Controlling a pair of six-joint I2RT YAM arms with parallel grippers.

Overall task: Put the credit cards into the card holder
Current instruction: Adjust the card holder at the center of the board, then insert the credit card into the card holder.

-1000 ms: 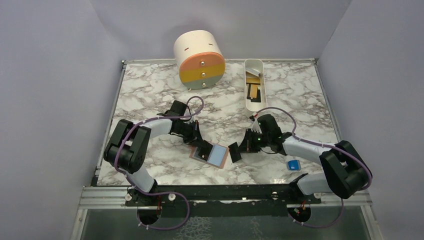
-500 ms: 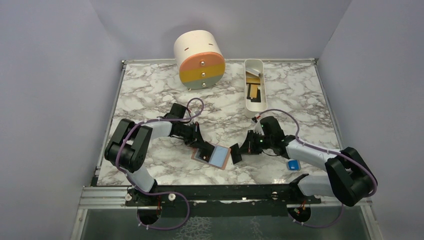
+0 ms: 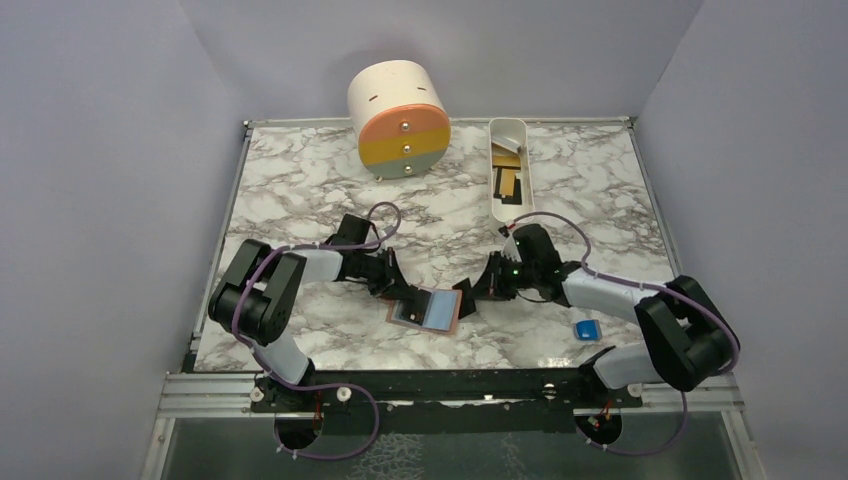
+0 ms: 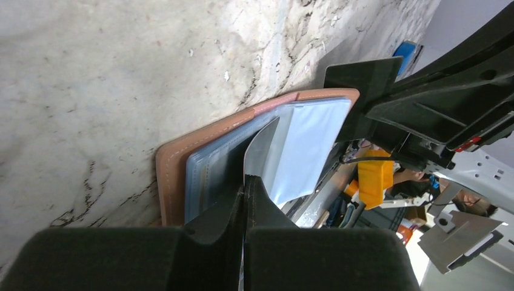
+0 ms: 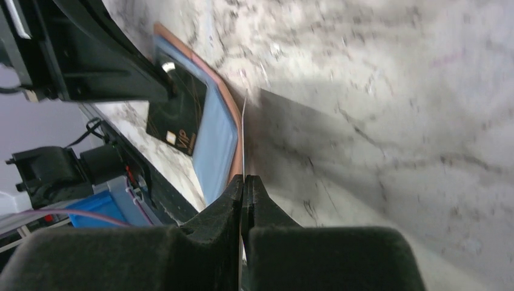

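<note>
The card holder (image 3: 436, 311) is lying open, holding a black card (image 5: 179, 118). The left gripper (image 4: 245, 182) is pinching its flap (image 4: 262, 145), the right gripper (image 5: 243, 179) a dark card (image 4: 362, 74). The cards (image 3: 507, 182) in the white tray (image 3: 510, 218) are looking blurry.

Room and fixtures, seen from the near side.

- Table (image 3: 300, 190): white marble-pattern top with grey veining, square, edged in thin metal trim (image 3: 642, 170).
- Near edge: aluminium rail (image 3: 200, 395) running the full width, with a black mounting bar (image 3: 450, 385) on it.
- Below the rail: a dark, glossy panel (image 3: 450, 450).
- Walls: left (image 3: 100, 150), back (image 3: 480, 50) and right (image 3: 760, 130), all plain pale lavender-grey, closing the table in on three sides.
- Light: even and soft, from above, with faint shadows.
</note>
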